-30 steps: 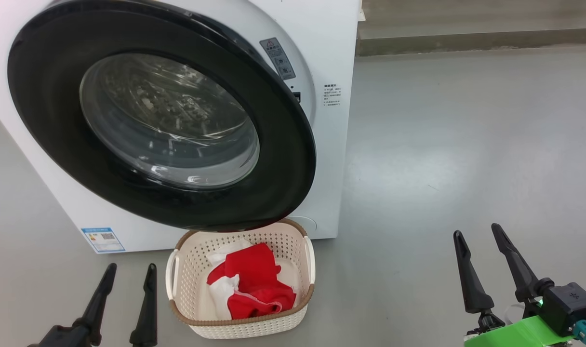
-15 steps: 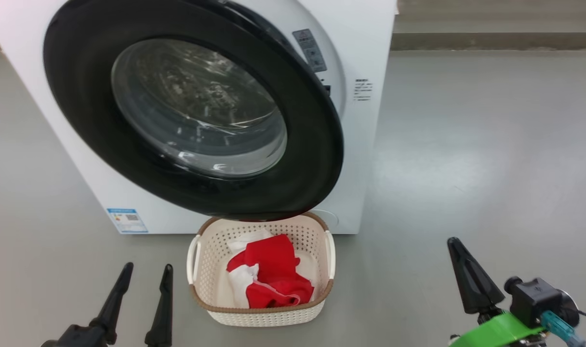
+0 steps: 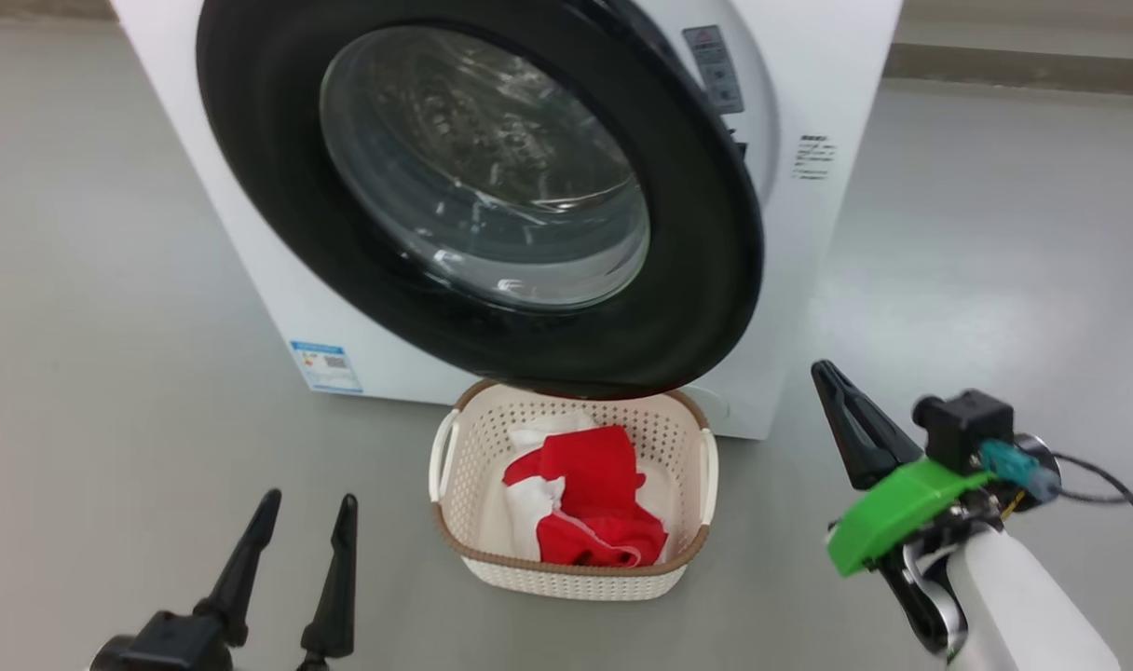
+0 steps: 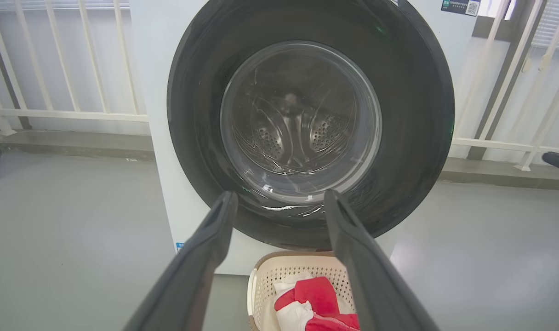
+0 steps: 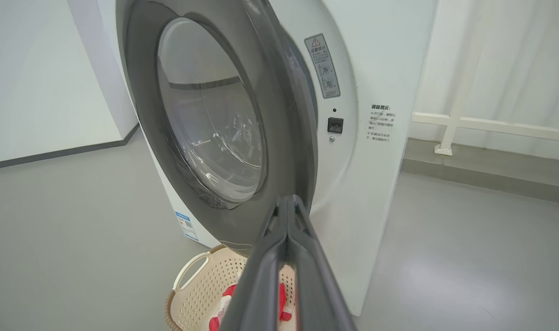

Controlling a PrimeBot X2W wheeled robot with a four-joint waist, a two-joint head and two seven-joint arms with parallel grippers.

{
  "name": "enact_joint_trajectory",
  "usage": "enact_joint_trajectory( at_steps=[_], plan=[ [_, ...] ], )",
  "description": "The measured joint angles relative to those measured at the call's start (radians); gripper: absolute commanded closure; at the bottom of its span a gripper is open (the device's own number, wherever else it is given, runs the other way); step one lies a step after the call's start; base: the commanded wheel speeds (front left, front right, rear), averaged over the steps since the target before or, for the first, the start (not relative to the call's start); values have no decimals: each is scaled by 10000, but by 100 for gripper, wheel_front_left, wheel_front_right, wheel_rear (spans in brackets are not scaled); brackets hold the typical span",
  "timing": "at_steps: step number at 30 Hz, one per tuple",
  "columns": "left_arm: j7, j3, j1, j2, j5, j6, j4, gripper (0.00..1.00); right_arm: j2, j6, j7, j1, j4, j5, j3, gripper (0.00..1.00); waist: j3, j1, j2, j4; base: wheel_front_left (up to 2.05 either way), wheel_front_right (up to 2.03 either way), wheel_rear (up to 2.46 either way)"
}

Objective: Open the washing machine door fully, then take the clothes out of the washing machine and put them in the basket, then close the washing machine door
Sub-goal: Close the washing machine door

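Floor (smooth grey) beneath basket

At twelve o'clock the ajar washing machine door stands across my way into the washing machine and overhangs the far rim of the basket, whose near part is open from above. Bare floor lies free from one to three o'clock past my right gripper, and from nine to eleven.

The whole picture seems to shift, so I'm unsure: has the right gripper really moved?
Yes. Judged against the basket, the right gripper has come leftward, much nearer to it, and has also shut.
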Motion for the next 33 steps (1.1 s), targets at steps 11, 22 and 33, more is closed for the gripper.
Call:
enact_joint_trajectory(
  at_steps=[11, 22, 33],
  plan=[
    [0, -119, -571, -82, 0, -71, 31, 0, -353, 0, 293, -2335, 1737, 823, 1338, 100, 587, 0, 0, 790, 0, 0, 0],
    [0, -245, -847, -265, 2, -75, 113, 0, -662, 0, -284, -4244, 3703, 1862, 2428, 100, 1018, 0, 1, 1183, 0, 0, 0],
    [0, -364, -1129, -303, 134, -65, 169, 0, -836, 15, -867, -5483, 5035, 2368, 2550, 100, 1465, 0, 0, 1312, 0, 0, 0]
  ],
)
